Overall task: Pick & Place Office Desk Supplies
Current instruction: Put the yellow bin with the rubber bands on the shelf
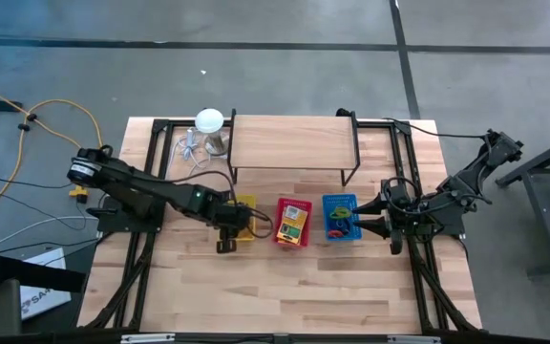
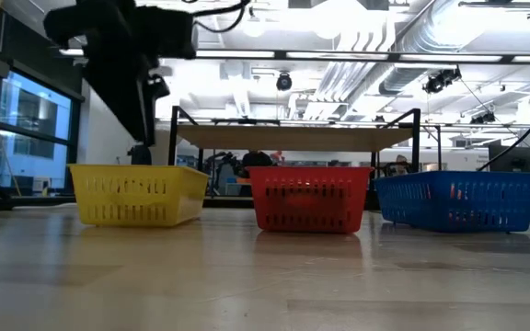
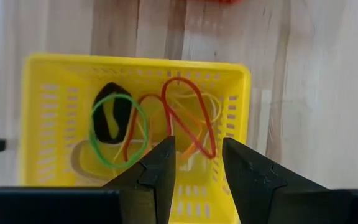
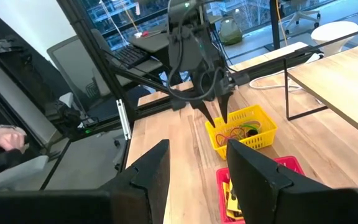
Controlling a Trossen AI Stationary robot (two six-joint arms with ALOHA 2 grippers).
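Left wrist view: left gripper (image 3: 199,163) hovers spread and empty over yellow basket (image 3: 39,99) holding rubber bands (image 3: 188,115). Likely light, floppy, springy; pinch one strand. Right gripper (image 4: 197,163) waits parted, empty, beside blue basket (image 1: 340,202).

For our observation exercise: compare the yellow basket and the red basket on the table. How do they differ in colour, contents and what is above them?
The yellow basket holds loose rubber bands; the red basket holds a yellow-and-green card box. The left gripper hangs open over the yellow basket; nothing hangs over the red one. Both are slotted plastic baskets standing in one row before the shelf.
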